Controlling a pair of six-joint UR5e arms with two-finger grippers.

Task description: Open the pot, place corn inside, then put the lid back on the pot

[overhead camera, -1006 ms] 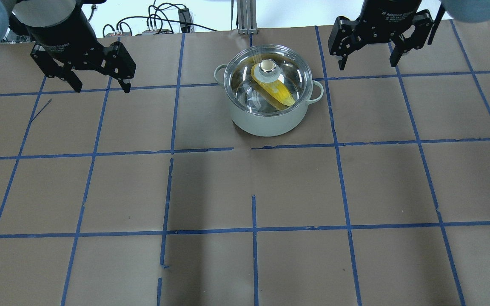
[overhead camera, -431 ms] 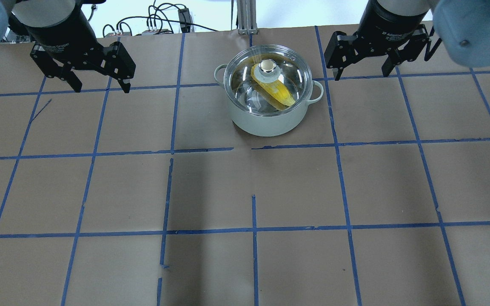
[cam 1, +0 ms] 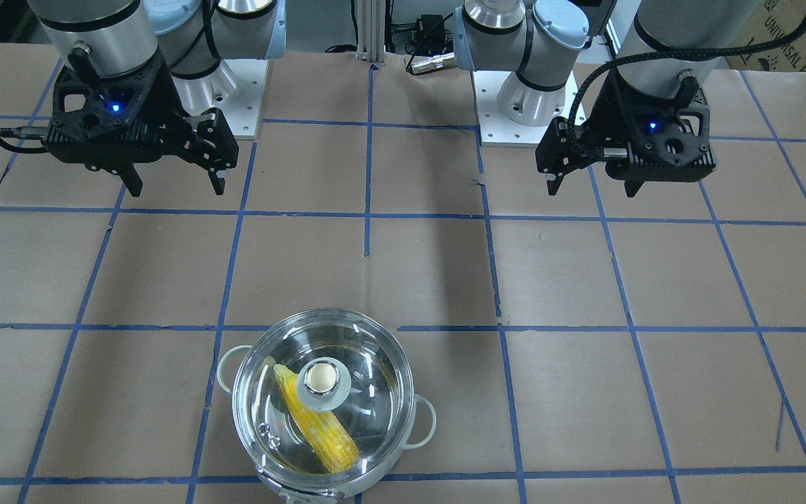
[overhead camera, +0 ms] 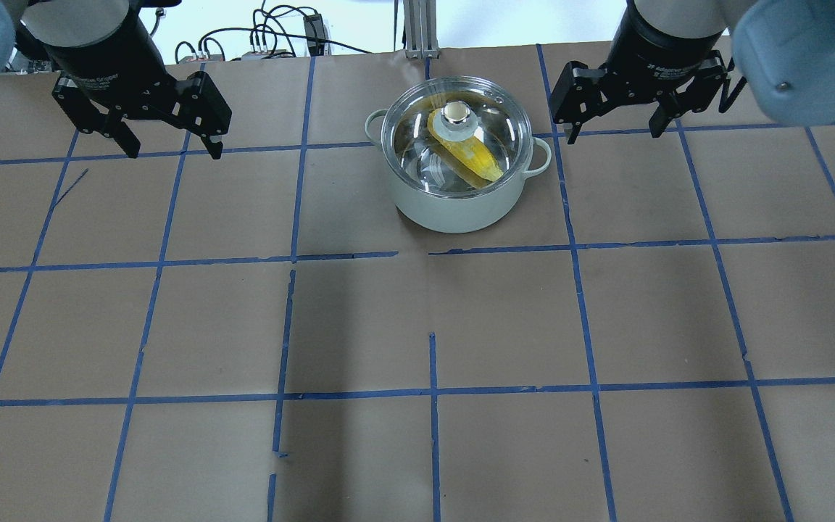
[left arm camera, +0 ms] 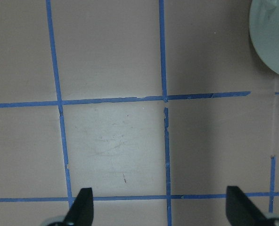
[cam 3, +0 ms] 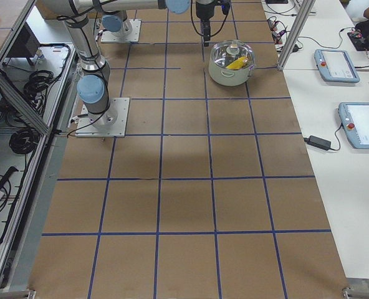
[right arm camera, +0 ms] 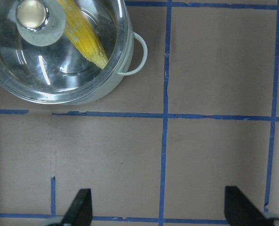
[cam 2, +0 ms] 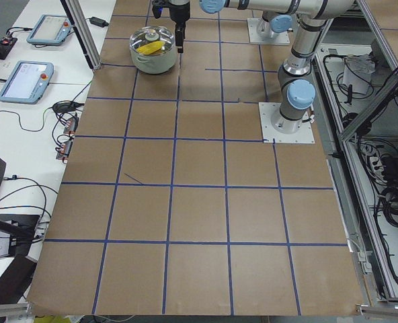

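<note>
"UNIVERSAL", seemingly, on cardboard box [cam 1: 795,38]

Open table [overhead camera: 359,319] on every side of the pot [overhead camera: 454,212]

The tabletop [overhead camera: 504,319] is brown, crossed by a grid of blue tape lines [overhead camera: 533,389]. The pot [overhead camera: 454,210] is pale mint outside. The corn [overhead camera: 474,157] is yellow. The lid [overhead camera: 417,148] is clear glass with a metal-topped knob [overhead camera: 455,112]. The left tool [overhead camera: 173,153] and right tool [overhead camera: 612,135] are black.
</note>
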